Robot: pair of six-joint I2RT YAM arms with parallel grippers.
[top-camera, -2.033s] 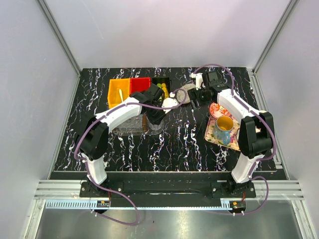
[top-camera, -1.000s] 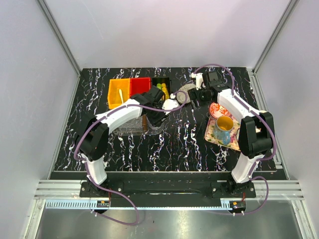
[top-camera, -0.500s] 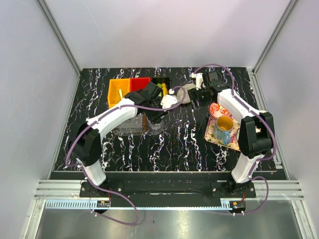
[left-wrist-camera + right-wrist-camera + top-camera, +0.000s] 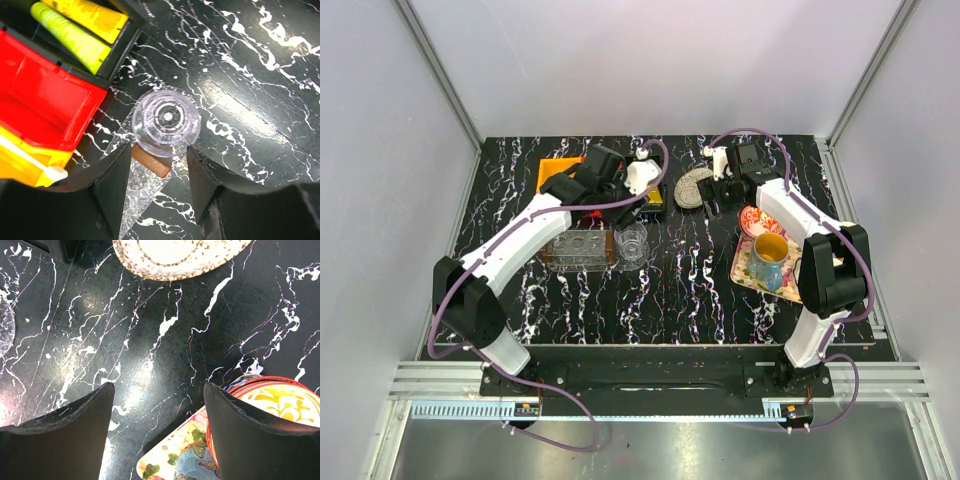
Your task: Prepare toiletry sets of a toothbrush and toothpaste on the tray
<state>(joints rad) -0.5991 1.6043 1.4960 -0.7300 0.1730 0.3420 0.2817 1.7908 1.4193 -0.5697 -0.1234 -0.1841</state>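
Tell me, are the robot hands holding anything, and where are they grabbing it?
Nothing is held: the left gripper and the right gripper both hang open and empty.

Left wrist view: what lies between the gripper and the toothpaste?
Left wrist view: a clear cup nearest the left gripper, then bare table and the bin wall before the toothpaste.

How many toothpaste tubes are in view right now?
2. A light green tube and a yellow tube lie side by side in the black bin; its far end is cropped, so more may be hidden.
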